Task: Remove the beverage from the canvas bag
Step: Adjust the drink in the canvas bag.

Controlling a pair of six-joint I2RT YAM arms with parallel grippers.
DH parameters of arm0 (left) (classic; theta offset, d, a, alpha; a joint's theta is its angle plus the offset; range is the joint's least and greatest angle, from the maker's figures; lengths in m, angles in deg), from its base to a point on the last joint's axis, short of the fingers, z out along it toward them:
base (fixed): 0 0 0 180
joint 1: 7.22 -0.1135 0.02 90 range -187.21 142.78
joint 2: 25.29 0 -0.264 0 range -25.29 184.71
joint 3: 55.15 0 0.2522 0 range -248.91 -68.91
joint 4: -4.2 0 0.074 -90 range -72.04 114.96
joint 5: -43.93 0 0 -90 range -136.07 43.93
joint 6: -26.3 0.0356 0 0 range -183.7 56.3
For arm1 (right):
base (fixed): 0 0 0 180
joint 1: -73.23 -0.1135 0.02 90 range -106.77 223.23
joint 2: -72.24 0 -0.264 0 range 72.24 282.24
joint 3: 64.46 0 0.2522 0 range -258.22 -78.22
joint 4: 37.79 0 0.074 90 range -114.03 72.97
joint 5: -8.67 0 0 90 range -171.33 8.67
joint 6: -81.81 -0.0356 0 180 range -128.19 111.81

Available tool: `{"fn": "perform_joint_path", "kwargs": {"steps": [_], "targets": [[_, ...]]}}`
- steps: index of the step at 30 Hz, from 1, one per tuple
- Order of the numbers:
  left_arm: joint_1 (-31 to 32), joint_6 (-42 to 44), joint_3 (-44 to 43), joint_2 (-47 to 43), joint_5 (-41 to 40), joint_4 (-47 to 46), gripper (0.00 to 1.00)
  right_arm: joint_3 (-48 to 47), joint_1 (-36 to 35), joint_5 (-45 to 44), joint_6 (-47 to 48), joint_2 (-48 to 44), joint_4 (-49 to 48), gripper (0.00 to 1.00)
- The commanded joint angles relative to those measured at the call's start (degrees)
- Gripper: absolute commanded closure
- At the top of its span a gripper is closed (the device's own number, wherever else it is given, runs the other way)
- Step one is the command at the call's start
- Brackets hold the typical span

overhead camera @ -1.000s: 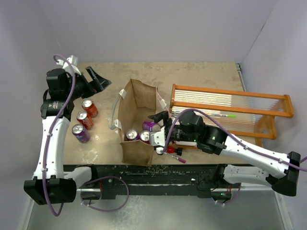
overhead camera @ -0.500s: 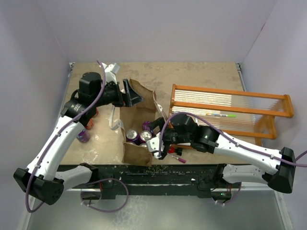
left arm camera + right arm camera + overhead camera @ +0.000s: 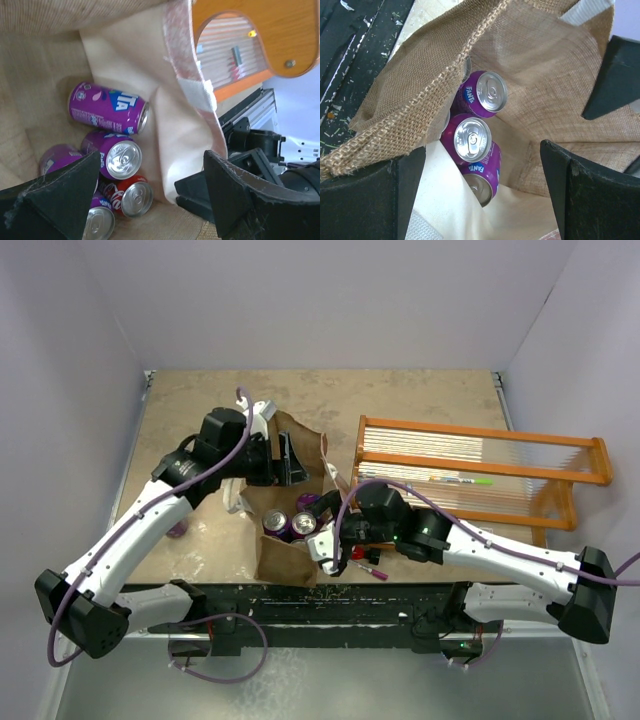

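Top view, 12 = away from arm bases. Nearest: 1 canvas bag (image 3: 283, 558), standing open at front-centre of table (image 3: 420, 400). It has 2 white handles (image 3: 236, 498), one at its 9, one at its 3. 1 pink marker (image 3: 372, 570) lies on the table just at the bag's 4.

R gripper (image 3: 482, 149) sits at the bag's 3 o'clock rim, looking down into the mouth, fingers wide apart w/ nothing clamped. Its cam shows 3 purple cans (image 3: 472, 137) in a row, 2 tops up, 1 on its side.

L gripper (image 3: 152, 155) hangs over the bag's 12 o'clock end, fingers apart, empty, clear of the cans. Its cam shows at least 5 cans inside: 4 purple, 1 red can (image 3: 131, 197). 1 purple lies on its side at the far end, the rest are tops up. A 5th? Yes, finger hides only part of it.

Further out: 1 loose can (image 3: 177, 530), purple, at the bag's 9, mostly under the L arm. 1 orange rack (image 3: 480, 465) at the bag's 2–3, w/ 1 green pen (image 3: 468, 480) on it.
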Motion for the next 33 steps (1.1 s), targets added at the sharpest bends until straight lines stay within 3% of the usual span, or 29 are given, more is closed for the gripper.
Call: {"fn": "perform_joint_path", "kwargs": {"steps": [1, 7, 13, 20, 25, 33], "targets": [[0.66, -0.79, 2.98, -1.60, 0.74, 2.74, 0.13, 3.87, -0.23, 2.66, -2.92, 1.20, 4.55, 0.02], [1.83, -2.70, 5.19, 1.75, 4.98, 2.64, 0.14, 7.16, -0.21, 0.23, -6.70, -1.72, 1.35, 0.02], [4.55, -1.36, 5.73, 4.50, 3.11, 0.16, 0.17, 10.34, -0.21, -3.94, -8.59, -7.41, -3.33, 0.01], [8.04, 12.58, 6.47, 6.88, -3.42, -3.53, 0.21, 11.46, -0.18, -6.60, -9.43, -10.43, -5.02, 0.01], [8.95, 20.33, 6.36, 10.20, -3.42, -7.13, 0.21, 10.76, -0.19, -7.73, -9.23, -10.23, -4.40, 0.01], [12.50, 16.84, 5.70, 17.41, -9.68, -13.56, 0.16, 9.67, -0.16, -8.52, -9.06, -9.71, -4.08, 0.01]]}}
